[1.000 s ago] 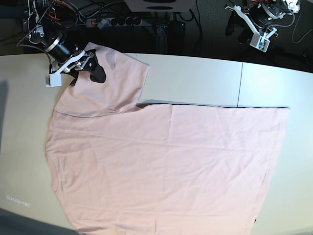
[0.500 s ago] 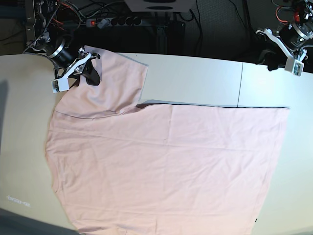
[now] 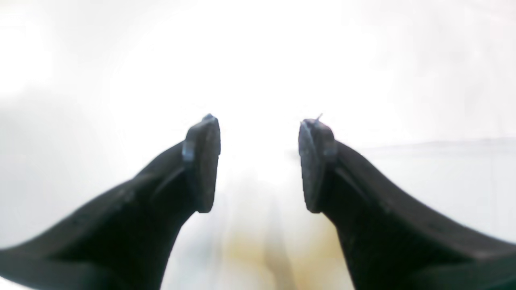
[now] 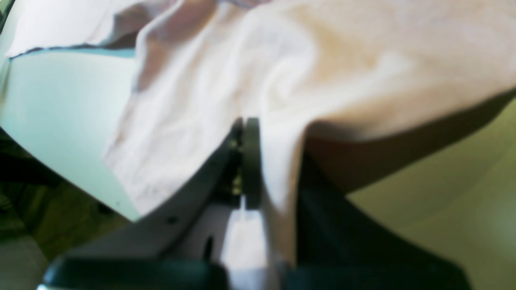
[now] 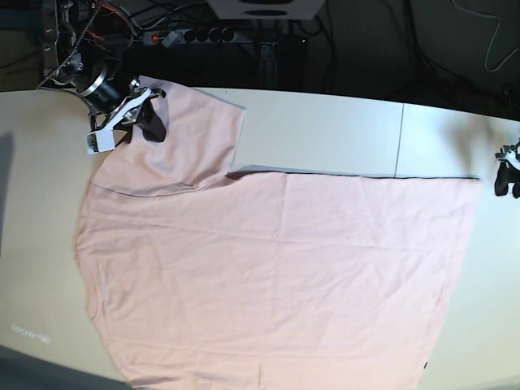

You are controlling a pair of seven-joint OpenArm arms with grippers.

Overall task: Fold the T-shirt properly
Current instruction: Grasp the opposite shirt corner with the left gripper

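Note:
The pale pink T-shirt (image 5: 276, 276) lies spread over the white table (image 5: 325, 130), plain side up, with no lettering or label showing. Its lower edge runs out of the frame. Its far-left sleeve (image 5: 175, 142) is held up toward the back edge. My right gripper (image 5: 153, 126) is shut on that sleeve's upper corner. In the right wrist view the cloth (image 4: 322, 60) drapes over the shut gripper (image 4: 278, 169). My left gripper (image 5: 508, 185) hangs at the table's right edge, just right of the shirt's far-right corner. It is open and empty (image 3: 258, 161).
A power strip (image 5: 187, 36) and cables lie on the dark floor behind the table. A seam (image 5: 399, 138) splits the tabletop. Bare table shows behind the shirt, and there is a narrow strip to its right (image 5: 496, 268).
My left arm has swung from the back right, above the floor, down to the table's right edge beside the shirt's corner. My right gripper, holding the sleeve, shifted slightly forward early on, then stayed.

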